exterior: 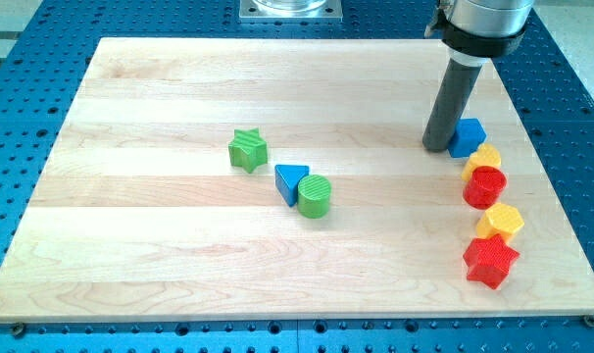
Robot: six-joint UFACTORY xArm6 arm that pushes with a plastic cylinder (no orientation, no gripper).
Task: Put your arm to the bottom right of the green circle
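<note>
Resting my tip (436, 147) just left of the blue block (468, 136).
Green circle (315, 195) sits well left; no fingers, nothing held.

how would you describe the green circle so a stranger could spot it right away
On the wooden board, look near the centre for a small cluster of three blocks. The green circle is the lowest and rightmost, touching the blue triangle. Unlike the green star further up-left, it is a round cylinder.

Your wooden board (160, 245) carries three blocks mid-board (315, 196) and five near its right edge (490, 260) (touching pairs).
</note>
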